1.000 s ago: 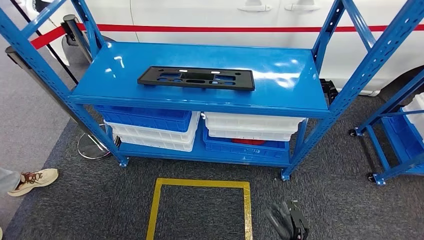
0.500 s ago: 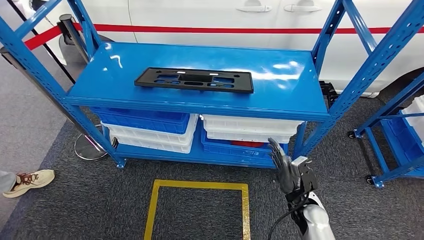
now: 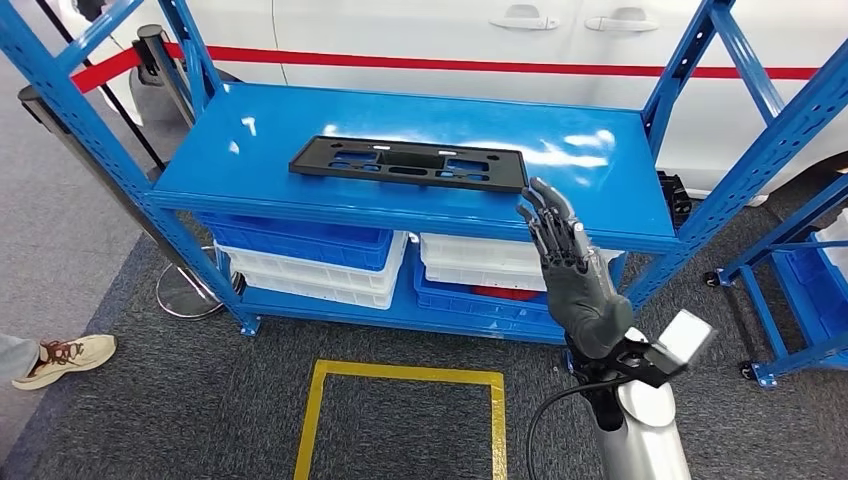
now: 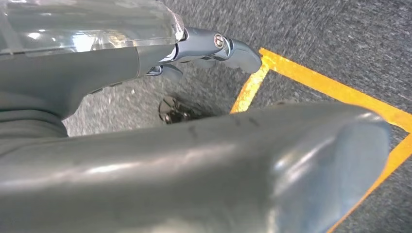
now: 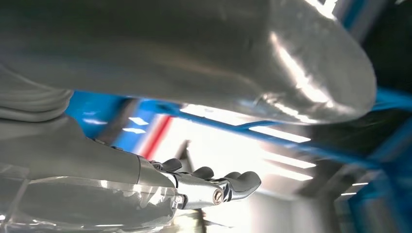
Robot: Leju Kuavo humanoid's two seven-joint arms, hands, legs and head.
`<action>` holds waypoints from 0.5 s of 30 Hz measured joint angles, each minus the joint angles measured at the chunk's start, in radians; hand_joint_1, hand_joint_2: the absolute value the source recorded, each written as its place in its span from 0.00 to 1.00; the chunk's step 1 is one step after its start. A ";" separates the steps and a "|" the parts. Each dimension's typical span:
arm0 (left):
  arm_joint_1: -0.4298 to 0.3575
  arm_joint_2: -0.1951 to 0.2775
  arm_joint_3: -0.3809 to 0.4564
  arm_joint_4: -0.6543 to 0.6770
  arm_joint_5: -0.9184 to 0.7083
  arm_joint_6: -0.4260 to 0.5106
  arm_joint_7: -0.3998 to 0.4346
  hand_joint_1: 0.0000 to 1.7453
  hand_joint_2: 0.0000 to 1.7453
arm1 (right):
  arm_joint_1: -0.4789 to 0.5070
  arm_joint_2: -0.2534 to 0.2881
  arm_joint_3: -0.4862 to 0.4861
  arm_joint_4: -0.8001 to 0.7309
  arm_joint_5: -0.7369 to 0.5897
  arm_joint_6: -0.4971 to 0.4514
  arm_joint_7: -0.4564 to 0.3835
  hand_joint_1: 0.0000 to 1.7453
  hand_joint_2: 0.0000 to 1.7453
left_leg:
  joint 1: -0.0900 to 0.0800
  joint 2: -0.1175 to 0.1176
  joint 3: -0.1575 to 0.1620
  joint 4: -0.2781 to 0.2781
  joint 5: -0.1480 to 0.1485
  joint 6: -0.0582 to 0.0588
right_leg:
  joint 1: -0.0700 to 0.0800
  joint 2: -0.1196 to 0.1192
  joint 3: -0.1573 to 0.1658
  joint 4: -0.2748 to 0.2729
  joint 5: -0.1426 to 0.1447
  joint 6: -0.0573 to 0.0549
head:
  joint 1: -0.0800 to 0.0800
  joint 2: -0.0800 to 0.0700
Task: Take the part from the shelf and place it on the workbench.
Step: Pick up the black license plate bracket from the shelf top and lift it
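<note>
Black part (image 3: 408, 163) flat on blue shelf (image 3: 240, 170). Right hand (image 3: 570, 268) at 4 o'clock of it, fingers apart, empty. Left hand (image 4: 209, 48) over carpet, holding nothing

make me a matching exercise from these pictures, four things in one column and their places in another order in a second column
Things:
1. black part
2. right hand
3. yellow tape square
4. white crates

Places:
A. on the grey carpet in front of the shelf
B. raised near the shelf's front edge, right of the part, holding nothing
C. flat on the blue shelf top
D. stacked under the shelf top, with blue crates

Pairs: 1-C, 2-B, 3-A, 4-D
</note>
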 joint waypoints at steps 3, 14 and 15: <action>-0.003 -0.002 0.030 0.004 -0.012 -0.007 -0.013 0.00 0.00 | -0.005 -0.001 0.029 -0.099 -0.035 0.027 -0.024 0.00 0.00 | 0.001 0.002 -0.001 0.005 -0.008 -0.015 | -0.005 0.001 0.010 -0.019 0.001 -0.007 | 0.000 0.000; -0.014 -0.009 0.129 0.021 -0.069 -0.037 -0.051 0.00 0.00 | -0.009 -0.001 0.126 -0.415 -0.157 0.143 -0.114 0.00 0.00 | 0.034 0.010 -0.037 0.033 0.025 -0.059 | -0.025 0.000 0.056 -0.024 -0.033 0.014 | -0.006 0.000; -0.017 -0.011 0.135 0.023 -0.074 -0.038 -0.052 0.00 0.00 | -0.008 0.000 0.130 -0.433 -0.164 0.151 -0.120 0.00 0.00 | 0.032 0.009 -0.030 0.017 0.021 -0.053 | -0.023 0.001 0.056 -0.024 -0.036 0.020 | -0.007 0.000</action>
